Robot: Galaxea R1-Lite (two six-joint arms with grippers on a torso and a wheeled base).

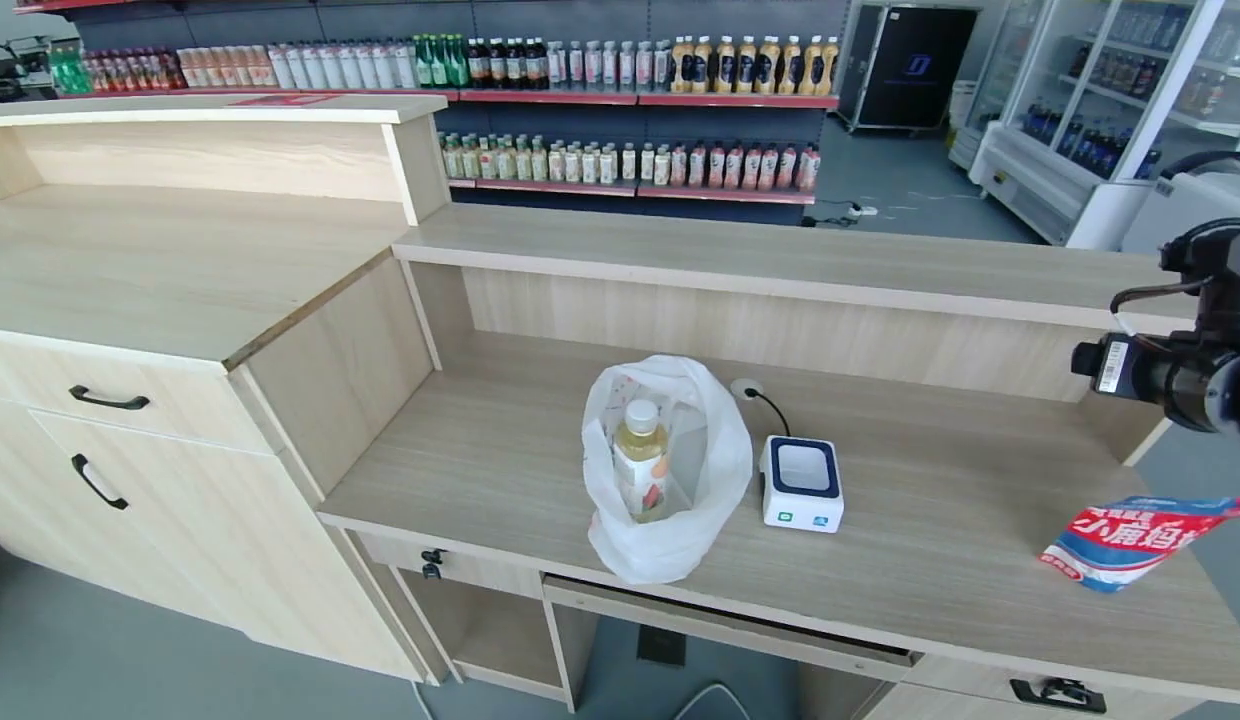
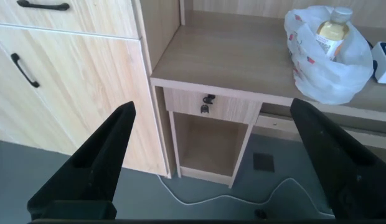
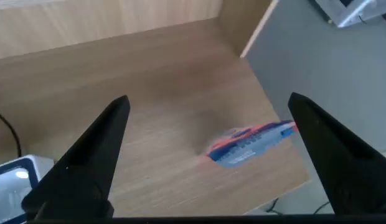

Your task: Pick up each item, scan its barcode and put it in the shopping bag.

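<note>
from the head view, the white shopping bag (image 1: 670, 540) stands open on the wooden counter (image 1: 480, 460), and a bottle (image 1: 641, 455) with a pale cap stands upright inside it. just beside the bag, on the robot's right, sits the white scanner (image 1: 801, 482), with a black cable (image 1: 772, 405) running back from it to a hole in the counter. well off to the right, by the counter's end, lies a red, white and blue snack packet (image 1: 1130, 540). the right arm (image 1: 1185, 375) hangs above that end.

in the left wrist view, the left gripper (image 2: 211, 168) is high in front of the counter, over the grey floor. its fingers are spread wide with nothing between them. beyond it are a small drawer (image 2: 208, 104) with a lock and an open cubby under it. the bag with the bottle is up on the counter top.

in the right wrist view, the right gripper (image 3: 208, 165) hangs over the counter, jaws wide apart and empty. the packet lies on the wood below it, near the counter's edge. a corner of the scanner shows off to one side.
</note>
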